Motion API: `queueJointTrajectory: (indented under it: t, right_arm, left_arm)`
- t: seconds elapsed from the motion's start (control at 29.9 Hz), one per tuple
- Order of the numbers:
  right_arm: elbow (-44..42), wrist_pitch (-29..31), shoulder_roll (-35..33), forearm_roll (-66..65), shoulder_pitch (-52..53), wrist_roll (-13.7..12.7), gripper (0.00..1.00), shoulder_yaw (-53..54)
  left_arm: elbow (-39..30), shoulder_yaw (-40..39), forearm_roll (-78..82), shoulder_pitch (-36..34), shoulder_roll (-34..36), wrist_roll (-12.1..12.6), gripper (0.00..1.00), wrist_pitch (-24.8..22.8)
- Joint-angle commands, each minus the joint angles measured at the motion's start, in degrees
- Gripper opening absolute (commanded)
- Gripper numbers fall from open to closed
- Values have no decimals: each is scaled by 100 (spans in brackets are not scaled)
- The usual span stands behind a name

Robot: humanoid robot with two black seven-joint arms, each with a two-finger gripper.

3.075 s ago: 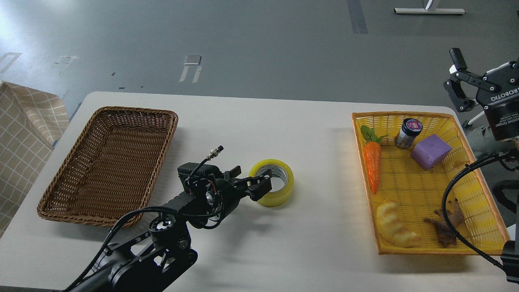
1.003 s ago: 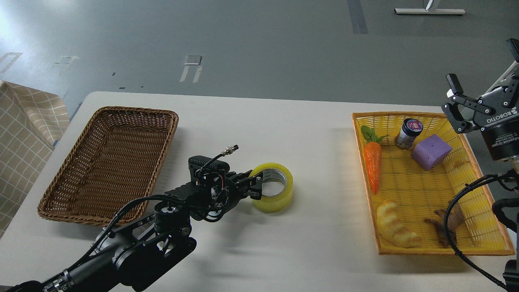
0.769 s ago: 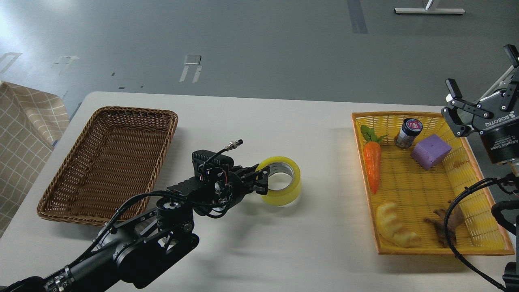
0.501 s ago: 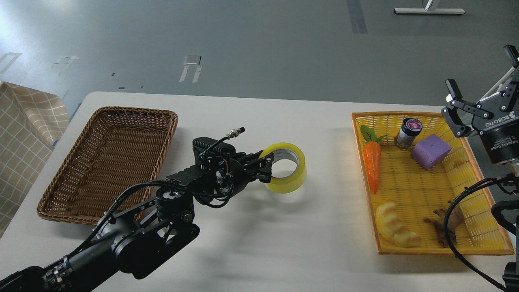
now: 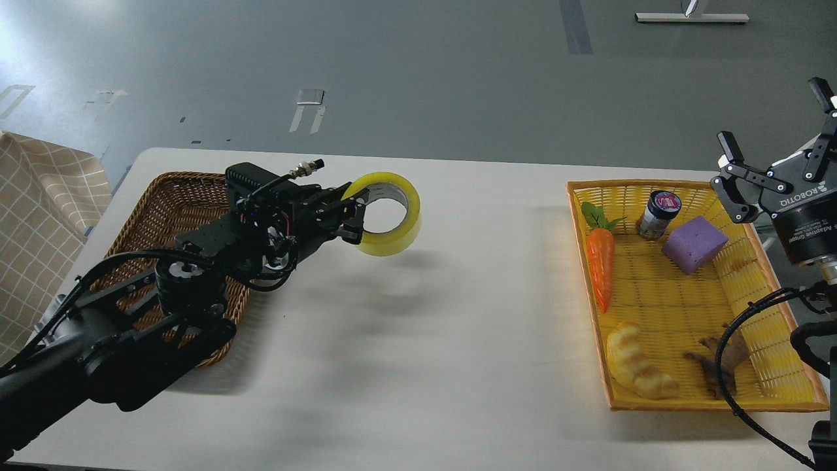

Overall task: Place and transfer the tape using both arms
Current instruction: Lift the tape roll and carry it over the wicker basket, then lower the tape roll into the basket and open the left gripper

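The roll of yellow tape (image 5: pixel 392 222) with a grey-white core hangs in the air above the table, right of the brown basket. My left gripper (image 5: pixel 354 212) is shut on the roll's left wall, one finger inside the core and one outside. My right gripper (image 5: pixel 771 140) is open and empty, raised at the right edge of the view above the far right corner of the yellow basket.
A brown wicker basket (image 5: pixel 147 216) lies at the left, partly under my left arm. A yellow basket (image 5: pixel 771 366) at the right holds a toy carrot (image 5: pixel 600 265), a small jar (image 5: pixel 659 214), a purple block (image 5: pixel 694 244), a bread toy (image 5: pixel 635 369) and a brown object (image 5: pixel 719 366).
My left gripper closed on the tape, lifted it off the table and carried it up and to the left, toward the brown basket. The right gripper shifted slightly.
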Motion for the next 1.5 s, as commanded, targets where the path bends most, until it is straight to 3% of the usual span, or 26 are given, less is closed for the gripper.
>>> queueJointTrajectory:
  t: [0.0, 0.37, 0.67, 0.97, 1.1, 1.24, 1.47]
  right_arm:
    - [-8, 0, 5, 0, -1, 0, 100, 0]
    - [-123, 0, 13, -17, 26, 0, 100, -8]
    - [-132, 0, 13, -26, 8, 0, 100, -70]
    - [-132, 0, 13, -26, -36, 0, 100, -79]
    - [-132, 0, 31, -26, -36, 0, 100, -79]
    - [-140, 0, 40, -26, -53, 0, 100, -96]
    - [-149, 0, 57, -35, -53, 0, 100, -96]
  left_arm:
    - [-2, -13, -98, -34, 518, -4, 18, 25]
    - [42, -101, -976, 10, 1959, -83, 19, 429]
    - [147, -66, -1434, 447, 2645, -197, 20, 929]
    - [657, -75, -1487, 1029, 2840, -461, 20, 1405]
    - [894, -75, -1487, 1091, 2822, -487, 20, 1501]
    - [1123, -66, -1496, 1187, 2813, -707, 21, 1633]
    - [1158, -66, -1496, 1345, 2769, -769, 21, 1651]
